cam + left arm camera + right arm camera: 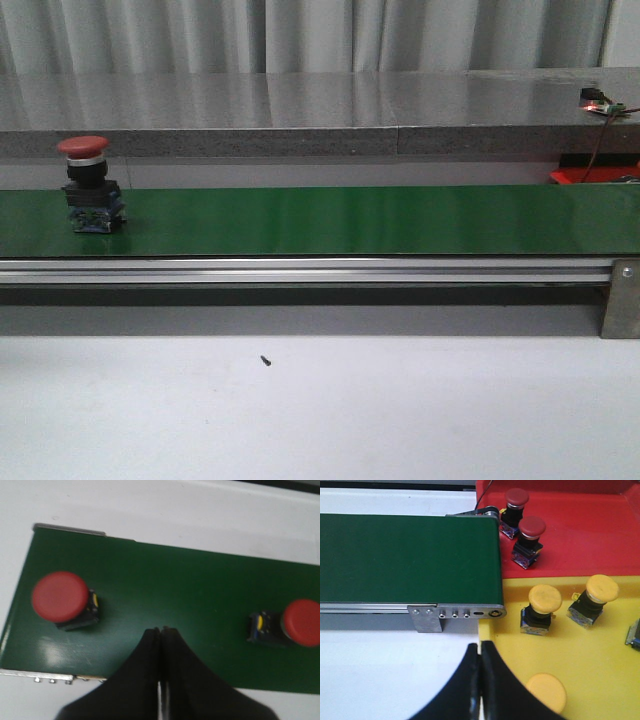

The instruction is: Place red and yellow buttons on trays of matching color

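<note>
A red button (pixel 88 184) stands upright on the green belt (pixel 350 220) at the left. In the left wrist view two red buttons show on the belt (pixel 165 585): both upright (pixel 61 598). My left gripper (pixel 161 630) is shut and empty above the belt between them. In the right wrist view two red buttons (pixel 530 539) sit in the red tray (pixel 580 535). Three yellow buttons (pixel 540 606) sit in the yellow tray (pixel 600 655). My right gripper (pixel 480 646) is shut and empty over that tray's edge.
The belt's metal rail (pixel 300 270) runs along its near side with a bracket (pixel 622 300) at the right. A grey shelf (pixel 300 110) lies behind the belt. A small dark screw (pixel 265 360) lies on the white table. A blue-black block (pixel 634 632) sits at the yellow tray's side.
</note>
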`<control>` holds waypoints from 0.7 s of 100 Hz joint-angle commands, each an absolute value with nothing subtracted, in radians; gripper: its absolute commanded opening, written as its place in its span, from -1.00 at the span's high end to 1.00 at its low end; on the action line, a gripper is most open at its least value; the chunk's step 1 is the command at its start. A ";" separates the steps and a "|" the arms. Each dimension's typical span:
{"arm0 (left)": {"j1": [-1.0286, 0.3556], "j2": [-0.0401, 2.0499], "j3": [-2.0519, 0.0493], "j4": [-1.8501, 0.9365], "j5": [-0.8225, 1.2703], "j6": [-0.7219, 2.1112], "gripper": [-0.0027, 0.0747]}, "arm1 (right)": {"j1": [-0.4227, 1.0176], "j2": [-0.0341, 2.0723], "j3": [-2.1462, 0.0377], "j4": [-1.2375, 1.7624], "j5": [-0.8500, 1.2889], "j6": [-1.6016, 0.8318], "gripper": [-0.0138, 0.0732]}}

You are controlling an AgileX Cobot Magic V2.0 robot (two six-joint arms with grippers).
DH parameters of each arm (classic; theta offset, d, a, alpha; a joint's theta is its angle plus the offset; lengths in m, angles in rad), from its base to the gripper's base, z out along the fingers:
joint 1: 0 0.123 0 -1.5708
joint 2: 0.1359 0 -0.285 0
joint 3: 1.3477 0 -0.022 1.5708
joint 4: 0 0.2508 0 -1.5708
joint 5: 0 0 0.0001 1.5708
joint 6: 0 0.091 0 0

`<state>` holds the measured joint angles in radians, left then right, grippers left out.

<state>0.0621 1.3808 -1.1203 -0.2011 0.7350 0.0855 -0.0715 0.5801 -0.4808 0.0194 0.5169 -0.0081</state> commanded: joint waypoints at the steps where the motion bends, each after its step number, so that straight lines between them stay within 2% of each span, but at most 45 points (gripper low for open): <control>1: 0.010 1.308 -1.095 -0.217 0.676 0.086 0.98 | -0.071 0.577 -0.507 0.012 0.445 -0.008 0.82; 23: -0.093 1.198 -0.955 -0.217 0.634 0.086 0.98 | -0.071 0.577 -0.507 0.012 0.445 -0.008 0.82; 70: -0.092 0.791 -0.681 -0.223 0.623 0.086 0.98 | -0.071 0.577 -0.507 0.012 0.436 -0.008 0.82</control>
